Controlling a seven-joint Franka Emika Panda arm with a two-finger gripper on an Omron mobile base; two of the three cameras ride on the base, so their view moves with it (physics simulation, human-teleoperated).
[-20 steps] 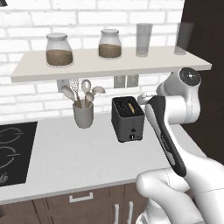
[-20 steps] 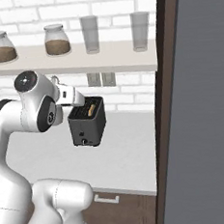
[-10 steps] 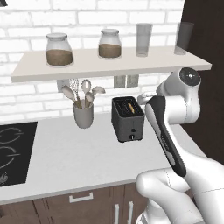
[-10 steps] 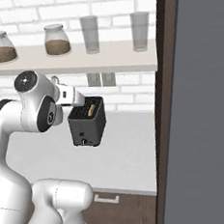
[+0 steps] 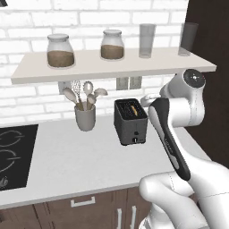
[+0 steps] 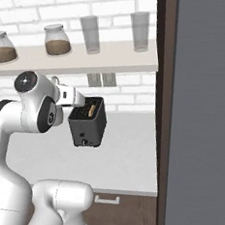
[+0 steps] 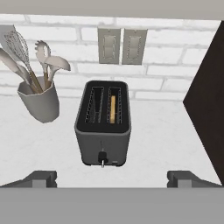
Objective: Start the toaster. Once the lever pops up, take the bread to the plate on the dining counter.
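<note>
The dark grey toaster (image 7: 103, 127) stands on the white counter by the brick wall, its knob low on the front face. A tan slice of bread (image 7: 113, 109) sits down in its right-hand slot; the left slot is empty. My gripper (image 7: 114, 179) hovers above and in front of the toaster, open, its fingertips (image 7: 41, 177) spread far apart with nothing between them. From the base the toaster (image 5: 130, 121) (image 6: 87, 121) shows just beyond my hand (image 6: 71, 96), the bread (image 5: 133, 108) peeking from the top. The plate and the dining counter are out of view.
A grey utensil cup (image 5: 85, 117) with spoons and a whisk stands left of the toaster. A shelf (image 5: 112, 67) with jars and glasses hangs low above it. A black cooktop (image 5: 11, 152) lies far left. A tall dark cabinet wall (image 6: 201, 101) closes the right side.
</note>
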